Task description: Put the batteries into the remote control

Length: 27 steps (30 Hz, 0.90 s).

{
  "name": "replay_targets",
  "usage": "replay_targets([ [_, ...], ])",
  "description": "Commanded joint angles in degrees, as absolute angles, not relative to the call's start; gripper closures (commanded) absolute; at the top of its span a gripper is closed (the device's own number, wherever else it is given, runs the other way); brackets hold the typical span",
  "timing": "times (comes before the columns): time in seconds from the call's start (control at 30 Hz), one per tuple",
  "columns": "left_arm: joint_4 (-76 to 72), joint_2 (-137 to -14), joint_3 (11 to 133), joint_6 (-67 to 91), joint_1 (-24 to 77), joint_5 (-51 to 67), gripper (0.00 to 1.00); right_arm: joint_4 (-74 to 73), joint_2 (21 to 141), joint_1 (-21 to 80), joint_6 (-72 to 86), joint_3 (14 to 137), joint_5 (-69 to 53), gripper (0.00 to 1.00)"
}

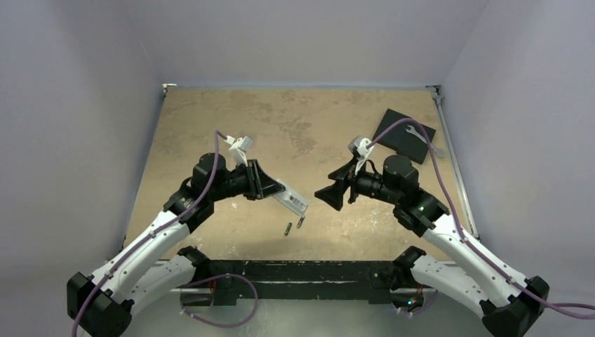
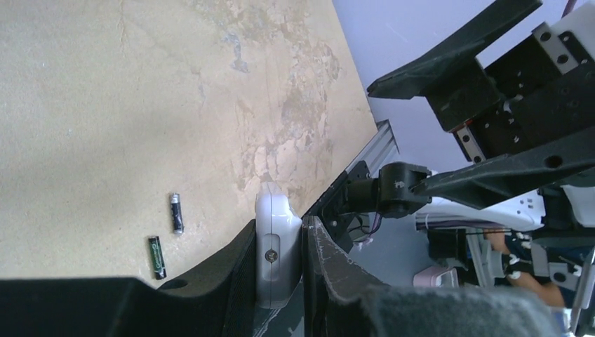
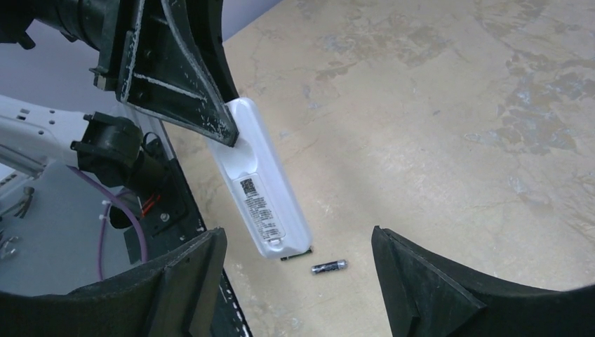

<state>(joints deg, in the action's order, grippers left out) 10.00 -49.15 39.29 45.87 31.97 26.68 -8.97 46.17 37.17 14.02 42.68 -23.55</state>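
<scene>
1. Remote control [image 1: 293, 201]: clamped at one end in left gripper [image 1: 265, 184], label side towards right wrist cam, free end angled down toward table [image 1: 210, 119].
2. Batteries [image 1: 288, 228]: both loose on table, just beside remote's free end.
3. Right gripper [image 1: 331, 196]: jaws wide, nothing held, facing remote.

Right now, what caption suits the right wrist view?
Left fingers hold the remote control, label showing, near a battery; right fingers open.

Mottled tan tabletop [image 1: 316, 119] w/ pale lilac walls [image 1: 302, 35].
</scene>
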Motion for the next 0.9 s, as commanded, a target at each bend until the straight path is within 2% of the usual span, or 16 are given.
replay_targets([
  [0.0, 5.77, -48.07, 39.19, 51.38, 31.38, 24.56, 1.00, -7.49, 47.74, 37.26, 11.05, 42.96, -27.93, 0.16],
  [0.23, 4.84, -47.87, 38.96, 58.28, 30.65, 26.47, 1.00, -8.28, 51.52, 38.93, 6.73, 45.00, -29.34, 0.17],
  [0.43, 4.02, -48.42, 38.85, 62.42, 29.18, 30.26, 1.00, -9.33, 55.25, 48.14, 1.10, 47.91, -23.43, 0.16],
  [0.57, 3.66, -48.30, 38.72, 64.03, 28.76, 31.99, 1.00, -6.40, 54.11, 48.61, 0.27, 47.22, -23.53, 0.15],
  [0.87, 3.51, -47.74, 38.43, 64.60, 28.65, 34.30, 1.00, -10.72, 56.52, 50.01, -5.66, 50.89, -17.44, 0.15],
])
